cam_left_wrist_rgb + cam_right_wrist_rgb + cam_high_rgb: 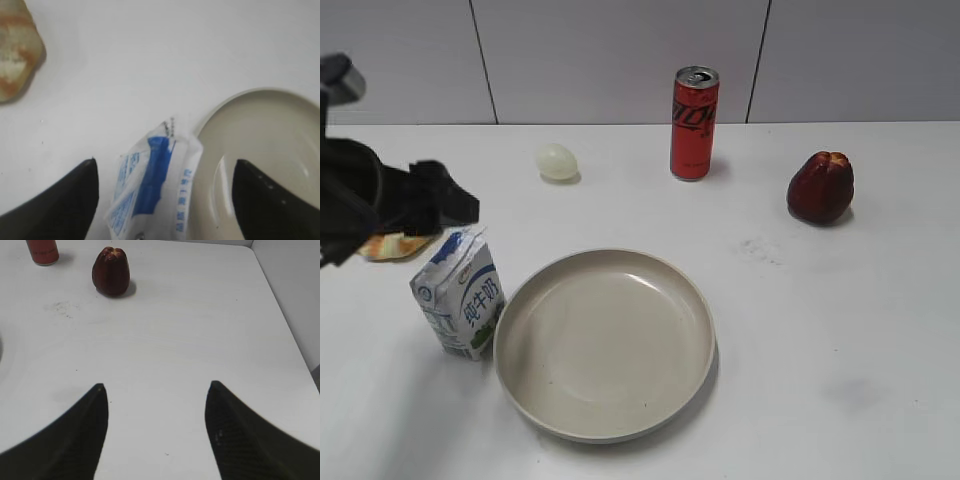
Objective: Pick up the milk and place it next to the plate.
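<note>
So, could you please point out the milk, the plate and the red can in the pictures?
milk point(460, 296): exterior view, front face of the carton with blue characters.
plate point(605, 345): exterior view, bare middle of the dish.
red can point(694, 125): exterior view, middle of the side wall.

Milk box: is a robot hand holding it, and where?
No. The milk stands beside the plate, between the left hand's open fingers, untouched. The right hand is open and empty.
</note>
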